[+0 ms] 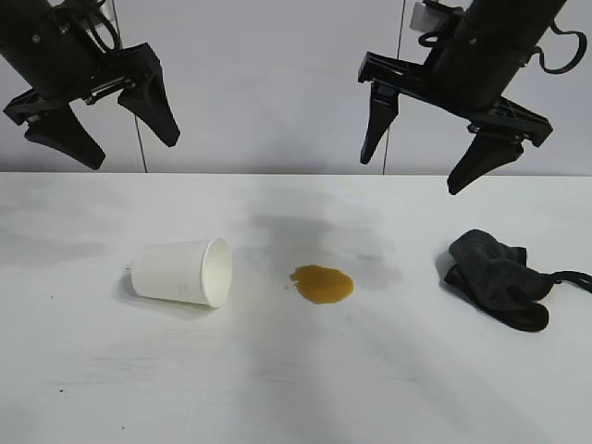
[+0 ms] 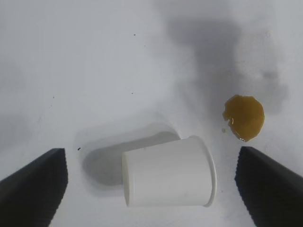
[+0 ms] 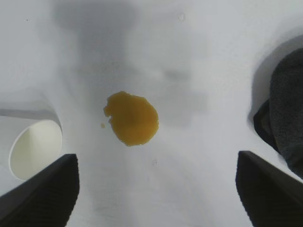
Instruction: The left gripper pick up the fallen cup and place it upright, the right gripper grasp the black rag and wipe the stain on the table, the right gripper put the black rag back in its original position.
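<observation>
A white paper cup (image 1: 178, 272) lies on its side on the white table (image 1: 296, 388), its mouth toward the amber stain (image 1: 322, 284). High above the cup hangs my left gripper (image 1: 134, 155), open and empty; the left wrist view looks down on the cup (image 2: 168, 172) between its two fingers (image 2: 33, 184), with the stain (image 2: 244, 117) beyond. My right gripper (image 1: 412, 176) hangs open and empty, high between the stain and the black rag (image 1: 499, 276). In the right wrist view lie the stain (image 3: 132, 118), the cup's mouth (image 3: 35, 149) and the rag's edge (image 3: 286, 113).
The rag's thin loop strap (image 1: 572, 277) trails toward the table's right edge. A pale wall with vertical seams stands behind the table. The arms cast grey shadows on the tabletop behind the stain.
</observation>
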